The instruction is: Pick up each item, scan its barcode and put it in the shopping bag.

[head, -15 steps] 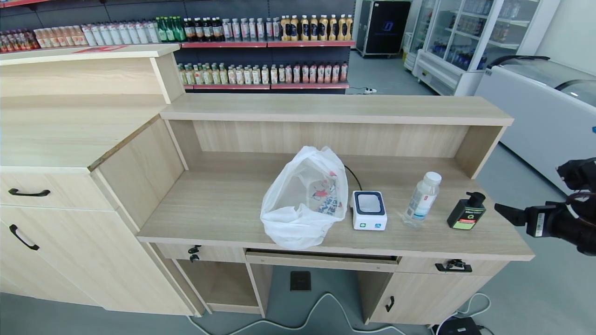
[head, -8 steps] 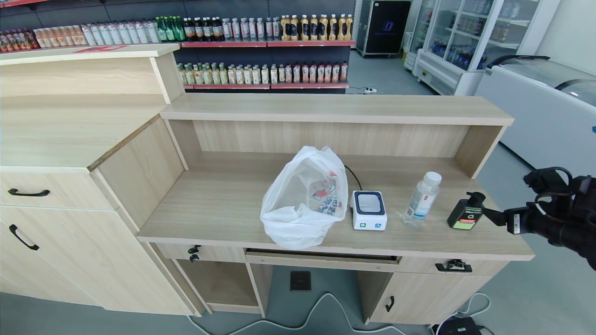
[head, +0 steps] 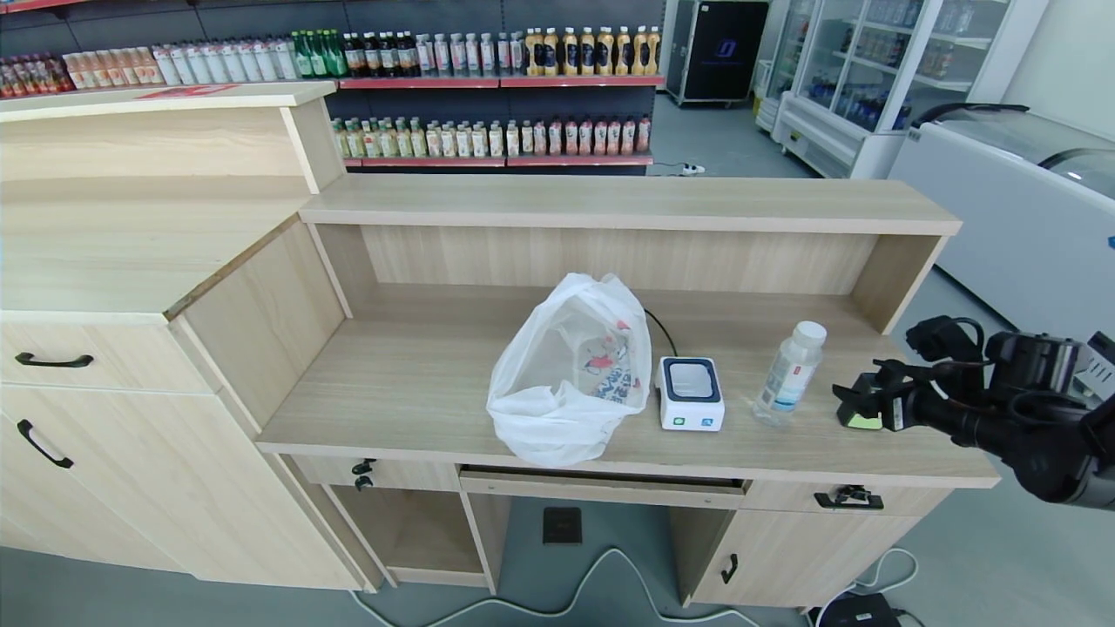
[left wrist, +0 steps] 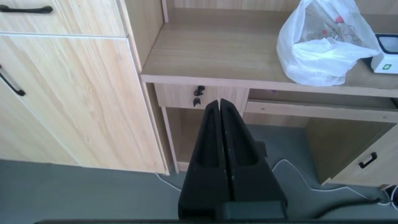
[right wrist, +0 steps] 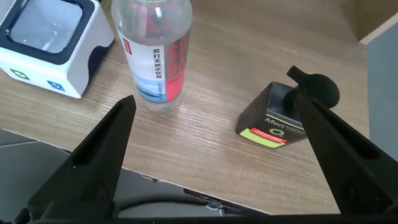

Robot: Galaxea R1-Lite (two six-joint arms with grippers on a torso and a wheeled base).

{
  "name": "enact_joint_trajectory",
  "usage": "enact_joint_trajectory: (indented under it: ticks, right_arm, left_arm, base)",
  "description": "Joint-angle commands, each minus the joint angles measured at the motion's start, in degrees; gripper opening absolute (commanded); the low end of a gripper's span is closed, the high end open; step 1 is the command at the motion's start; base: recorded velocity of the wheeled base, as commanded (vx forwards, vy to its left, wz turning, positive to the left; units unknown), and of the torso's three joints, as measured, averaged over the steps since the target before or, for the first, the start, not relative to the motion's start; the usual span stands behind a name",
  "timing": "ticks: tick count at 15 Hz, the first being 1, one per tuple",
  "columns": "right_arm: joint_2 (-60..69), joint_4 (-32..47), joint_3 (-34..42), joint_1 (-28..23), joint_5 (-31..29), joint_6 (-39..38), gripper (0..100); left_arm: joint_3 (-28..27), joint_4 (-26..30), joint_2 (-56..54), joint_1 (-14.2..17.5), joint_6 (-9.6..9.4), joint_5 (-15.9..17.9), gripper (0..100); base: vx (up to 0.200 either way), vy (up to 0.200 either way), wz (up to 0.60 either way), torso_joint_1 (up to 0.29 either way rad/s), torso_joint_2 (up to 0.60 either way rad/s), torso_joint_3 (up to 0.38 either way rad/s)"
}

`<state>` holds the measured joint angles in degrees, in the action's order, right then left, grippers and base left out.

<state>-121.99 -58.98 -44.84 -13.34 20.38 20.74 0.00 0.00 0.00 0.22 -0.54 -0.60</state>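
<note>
Head view, crinkled translucent bag (head: 557,409) (thin plastic)

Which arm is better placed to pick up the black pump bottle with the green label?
Right. The right gripper is open, close to the black pump bottle at the right end of the wooden counter; the left gripper hangs shut by its left end.

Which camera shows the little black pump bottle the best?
The right wrist view. The black pump bottle sits close up, pump top and green label plain, by the open right claw. In the head view the claw covers most of it, leaving a green corner. The left wrist view faces the shopping bag end of the counter.
</note>
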Motion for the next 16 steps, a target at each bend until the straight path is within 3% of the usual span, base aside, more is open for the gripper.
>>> enact_joint_trajectory:
  ticks: [1, 16]
  right_arm:
    - [-3.7, -0.4, -1.9, 1.0, 0.5, 2.6, 100]
    - [-14.0, -0.5, -13.2, 5.8, 3.7, 3.2, 100]
  left_arm:
    - [0.0, 0.0, 0.0, 0.0, 0.01, 0.0, 0]
    - [0.0, 0.0, 0.0, 0.0, 0.01, 0.0, 0]
  base:
    - [0.0, 0.0, 0.0, 0.0, 0.0, 0.0]
    - [0.0, 0.0, 0.0, 0.0, 0.0, 0.0]
